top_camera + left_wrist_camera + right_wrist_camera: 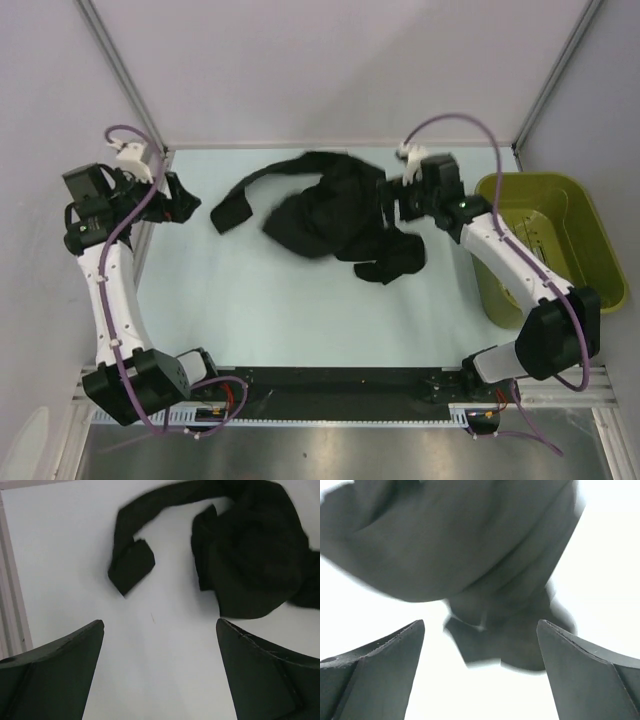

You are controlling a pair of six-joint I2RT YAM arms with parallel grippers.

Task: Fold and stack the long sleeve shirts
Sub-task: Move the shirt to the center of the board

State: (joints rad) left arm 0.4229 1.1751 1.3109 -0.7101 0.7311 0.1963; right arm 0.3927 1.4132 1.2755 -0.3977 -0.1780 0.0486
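**Left gripper [160,622] and right gripper [480,622] both released, long sleeve shirts [330,215] heaped between them**

Dark fingers [55,670] of the left gripper fill the bottom corners of the left wrist view. The jaws stand wide apart and grasp nothing, with only pale surface [300,310] between them. From above, this gripper sits at the far left edge of the surface, pointing toward the cloth and well apart from it.

Next to the right lies one sleeve [131,567]. It curves out from the heap toward the left, its end folded back on itself and flat on the surface, near the left gripper but not touching it.

The long sleeve shirts lie in a crumpled black pile toward the back middle of the surface, unfolded. How many garments are in the pile cannot be told. A smaller lobe of fabric trails off at its near right.

The right gripper sits at the right end of the pile. Its jaws are also spread wide and hold nothing. The wrist view shows blurred dark cloth just ahead of the fingertips, and whether they touch it is unclear.

Farthest right, an olive-green basket [585,225] stands at the edge of the surface, behind the right arm.
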